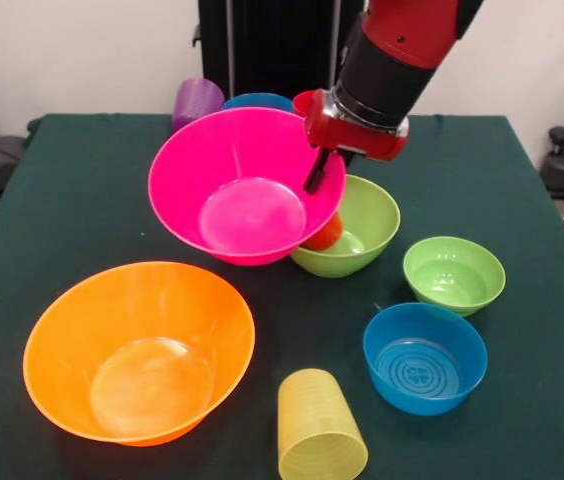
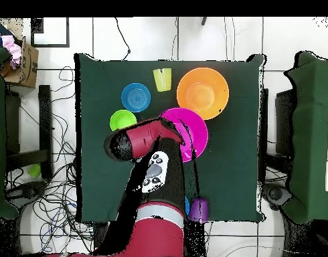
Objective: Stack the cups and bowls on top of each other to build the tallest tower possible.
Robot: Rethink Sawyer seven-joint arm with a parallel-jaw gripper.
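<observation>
My gripper point(image 1: 320, 170) is shut on the right rim of the hot pink bowl point(image 1: 247, 190), one finger inside the rim. The bowl is tilted, its open side facing the front, and leans against the bright red cup point(image 1: 324, 235). The cup sits in the medium lime green bowl point(image 1: 367, 225). In the overhead view the arm hides the gripper, and the pink bowl point(image 2: 193, 130) shows beside it. The large orange bowl point(image 1: 139, 350) stands at the front left, with the ribbed yellow cup point(image 1: 319, 428) lying at the front edge.
A small green bowl point(image 1: 454, 272) and a blue bowl point(image 1: 424, 357) stand at the front right. A purple cup point(image 1: 196, 102), a second blue bowl point(image 1: 258, 101) and a pinkish-red cup point(image 1: 304, 102) stand at the back, behind the pink bowl.
</observation>
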